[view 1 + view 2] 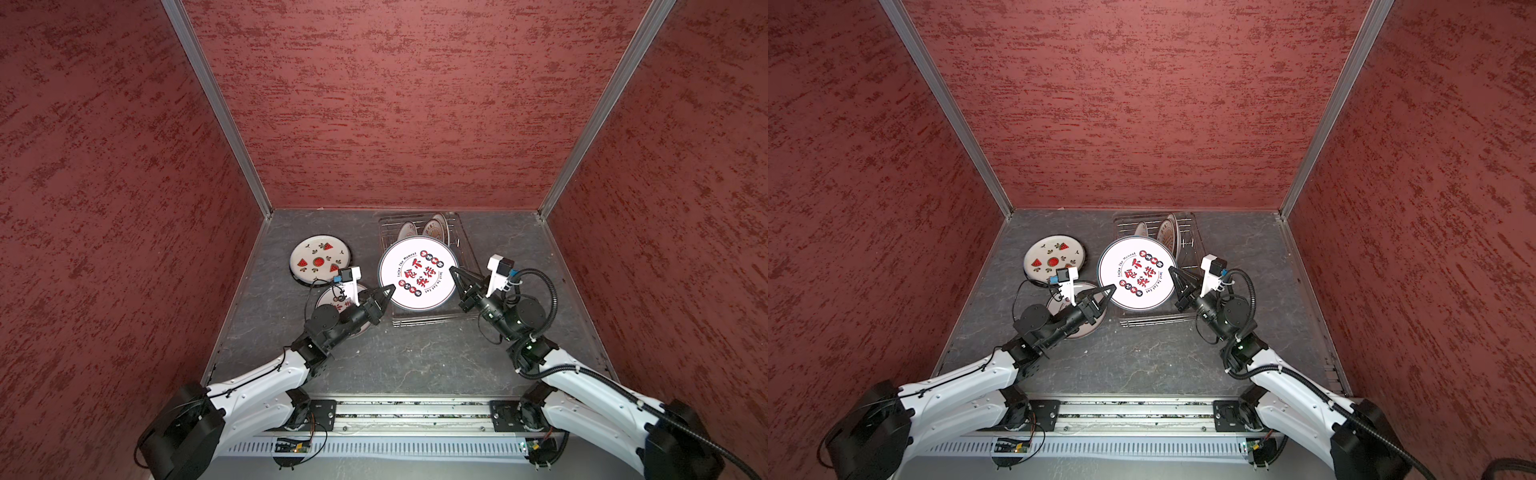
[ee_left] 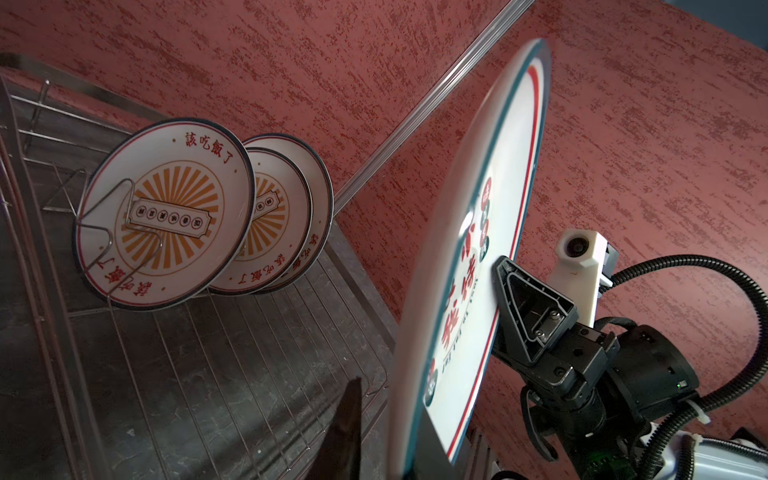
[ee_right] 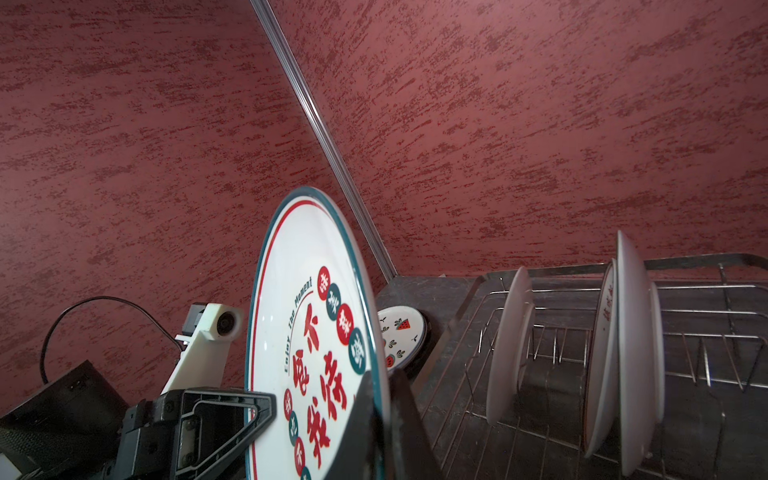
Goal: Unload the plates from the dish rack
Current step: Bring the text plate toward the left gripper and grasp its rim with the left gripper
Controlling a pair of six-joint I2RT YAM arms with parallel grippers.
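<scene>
Right jaws pinch the rim of the large round white plate with red characters (image 1: 417,274). Left jaws stand narrow around its opposite rim, but whether they grip I cannot tell. Confirm that hold before right releases, above the silver wire dish rack (image 2: 187,374).

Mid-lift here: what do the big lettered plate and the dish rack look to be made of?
The big lettered plate looks like glossy white glazed ceramic or melamine. I can't tell which. The signs are a smooth sheen, a thin teal-and-red rim and crisp printed characters. The dish rack looks like bare silver metal wire, probably stainless or chromed steel. It is a thin grid with bright glints.
</scene>
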